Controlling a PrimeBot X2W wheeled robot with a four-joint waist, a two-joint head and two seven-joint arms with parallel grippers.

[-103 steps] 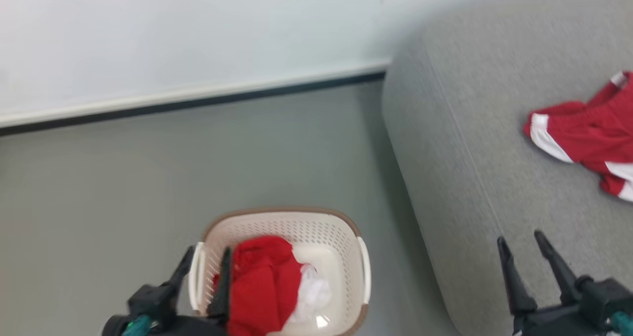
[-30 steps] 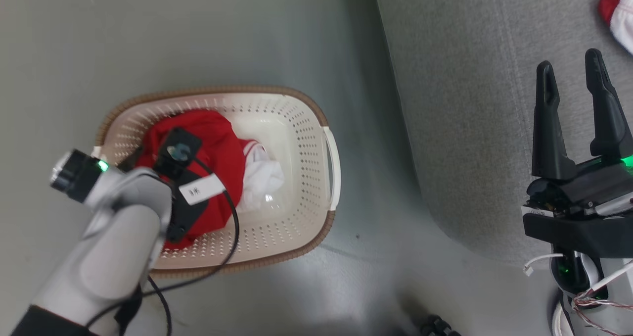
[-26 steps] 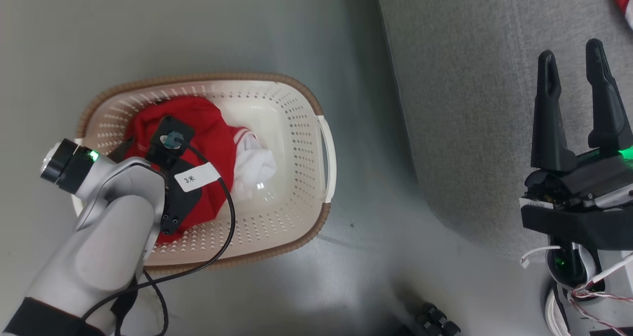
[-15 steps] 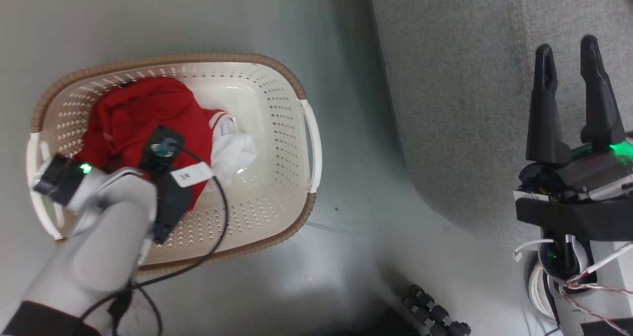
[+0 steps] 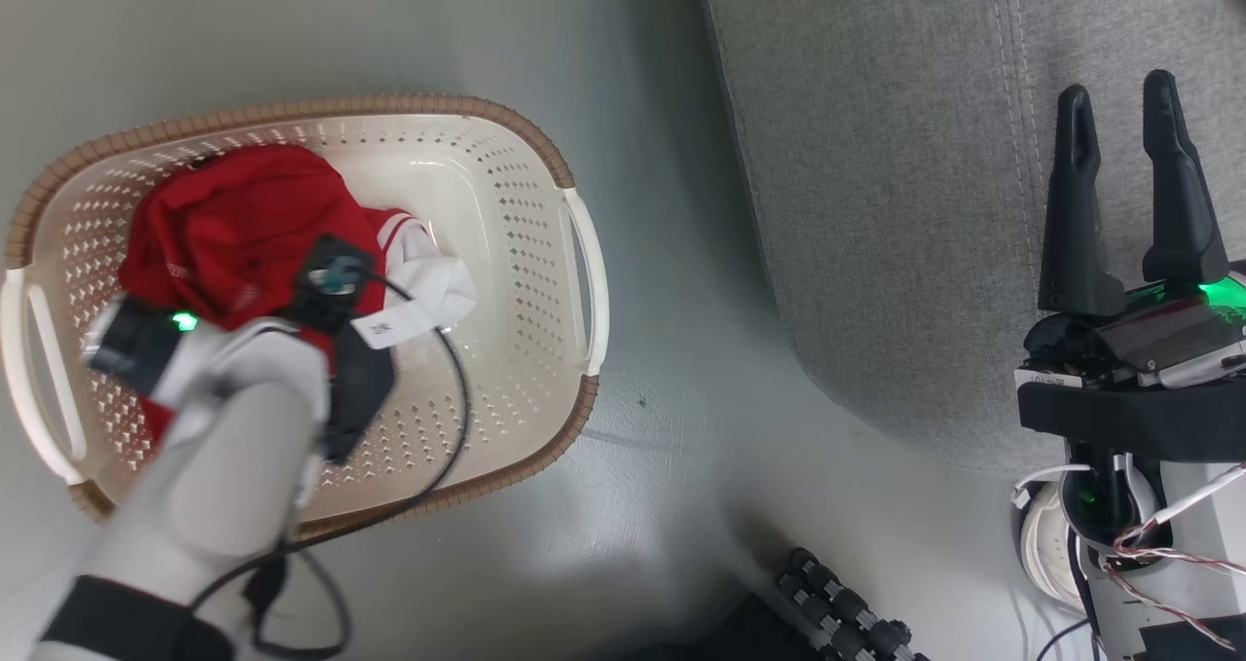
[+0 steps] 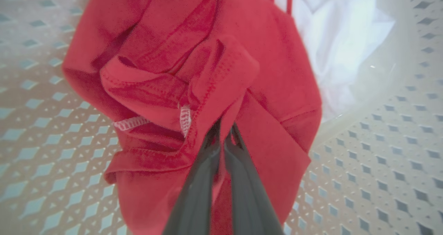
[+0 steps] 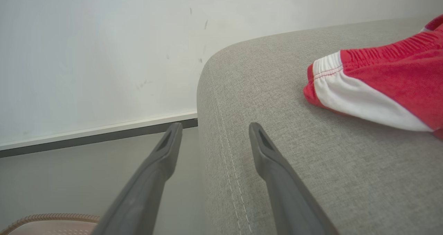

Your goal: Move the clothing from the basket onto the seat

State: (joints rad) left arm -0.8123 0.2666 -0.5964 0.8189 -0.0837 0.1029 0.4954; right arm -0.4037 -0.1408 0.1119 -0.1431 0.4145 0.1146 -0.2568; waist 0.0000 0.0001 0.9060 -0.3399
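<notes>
A red garment with a white part lies bunched in the cream basket on the floor. My left arm reaches down into the basket, and its wrist hides the fingers in the head view. In the left wrist view my left gripper is shut on a fold of the red garment, with the perforated basket wall around it. My right gripper stands open over the grey sofa, holding nothing. In the right wrist view a second red and white garment lies on the sofa, beyond my right gripper.
Grey floor separates the basket from the sofa's rounded corner. A dark ribbed part sits at the bottom edge. A white wall with a dark baseboard runs behind the sofa. The basket rim shows below my right gripper.
The head camera has tilted down and shifted, so the basket sits further left. My left arm has gone down into the basket onto the red garment. The right gripper stays open.
</notes>
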